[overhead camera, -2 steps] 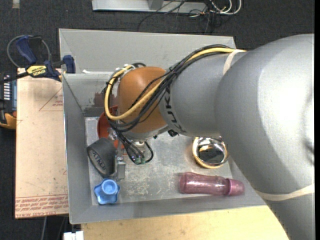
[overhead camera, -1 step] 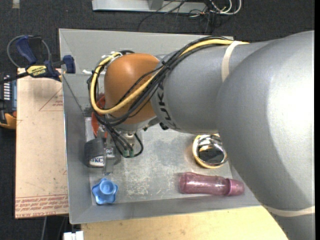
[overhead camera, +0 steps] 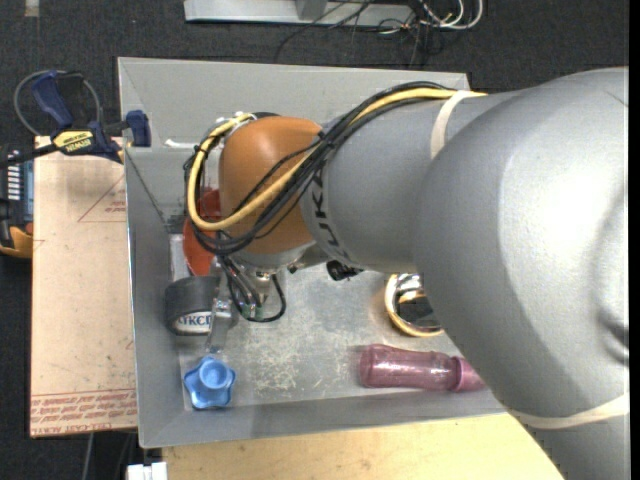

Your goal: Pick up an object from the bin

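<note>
Grey bin (overhead camera: 300,408) holds a tape roll (overhead camera: 188,306) standing on its edge beside the hand (overhead camera: 224,306), whose spread I cannot tell.

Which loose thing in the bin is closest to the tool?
The grey tape roll at the left, right beside the tool; the blue star piece and pink tube lie farther off.

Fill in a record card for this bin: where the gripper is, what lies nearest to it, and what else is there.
bin: grey metal
gripper: low in the bin's left part
nearest: tape roll, grey, just left of it; star piece, blue, in the view's lower-left corner
elsewhere: pink tube; yellow-rimmed ring
partly hidden: red thing under the arm
held: cannot tell
</note>
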`<state>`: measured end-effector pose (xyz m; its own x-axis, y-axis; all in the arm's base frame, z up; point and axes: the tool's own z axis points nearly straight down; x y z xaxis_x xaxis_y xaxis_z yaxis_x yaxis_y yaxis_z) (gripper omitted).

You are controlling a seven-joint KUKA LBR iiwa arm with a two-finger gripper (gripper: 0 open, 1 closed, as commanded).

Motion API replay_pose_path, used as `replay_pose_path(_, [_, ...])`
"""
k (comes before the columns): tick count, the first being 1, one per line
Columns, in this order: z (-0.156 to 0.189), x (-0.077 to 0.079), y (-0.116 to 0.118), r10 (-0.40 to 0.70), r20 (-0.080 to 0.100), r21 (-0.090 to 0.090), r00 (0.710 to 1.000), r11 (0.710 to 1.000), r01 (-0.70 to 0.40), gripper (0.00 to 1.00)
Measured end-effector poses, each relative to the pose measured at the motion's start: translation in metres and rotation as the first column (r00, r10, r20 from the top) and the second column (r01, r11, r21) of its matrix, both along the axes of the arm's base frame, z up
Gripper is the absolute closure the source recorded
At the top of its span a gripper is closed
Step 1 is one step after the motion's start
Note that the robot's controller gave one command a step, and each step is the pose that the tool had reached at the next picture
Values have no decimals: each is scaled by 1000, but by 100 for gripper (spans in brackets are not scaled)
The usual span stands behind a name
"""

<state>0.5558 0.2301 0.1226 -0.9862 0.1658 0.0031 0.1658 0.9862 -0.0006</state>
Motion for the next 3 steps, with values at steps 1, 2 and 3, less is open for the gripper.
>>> replay_pose_path(1, [-10, -5, 4, 111, 22, 7, 994, 994, -111, 0])
replay_pose_path(2, [-30, -9, 16, -200, 40, 19, 979, 980, 199, 100])
replay_pose_path(3, [-30, -9, 16, -201, 41, 19, 979, 980, 200, 100])
